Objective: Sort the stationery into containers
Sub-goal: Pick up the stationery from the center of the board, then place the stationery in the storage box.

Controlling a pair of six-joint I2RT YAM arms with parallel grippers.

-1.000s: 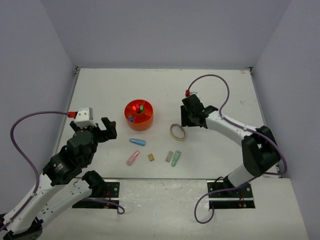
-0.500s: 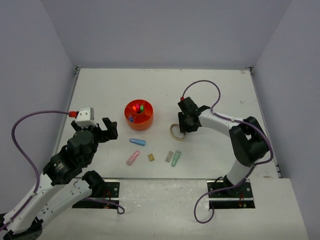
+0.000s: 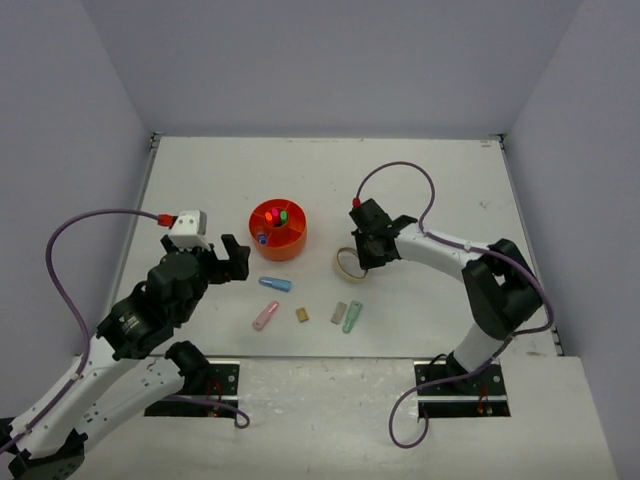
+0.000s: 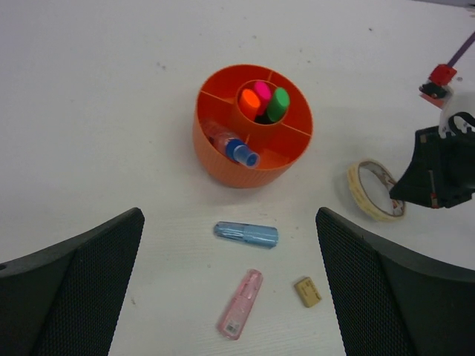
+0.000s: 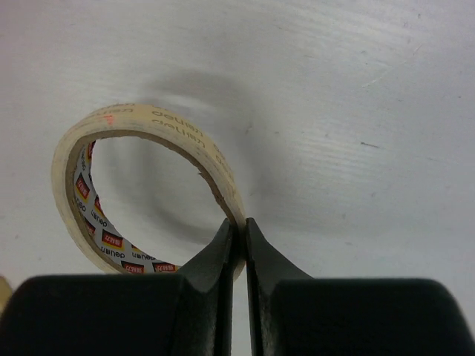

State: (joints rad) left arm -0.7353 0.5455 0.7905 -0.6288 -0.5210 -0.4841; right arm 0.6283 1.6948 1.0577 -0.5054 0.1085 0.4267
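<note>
The orange organiser stands mid-table and also shows in the left wrist view. Its central well holds orange, pink and green highlighters, and an outer compartment holds a blue-ended one. My right gripper is shut on the wall of the beige tape ring, which is tilted. My left gripper is open and empty, above a blue capsule, a pink capsule and a tan block.
A grey block and a green capsule lie near the front, right of the tan block. The table's side walls rise at left and right. Purple cables loop from both wrists.
My right gripper moved left onto the tape ring and closed on its wall, and the ring shifted slightly left. My left arm moved a little right and forward.
</note>
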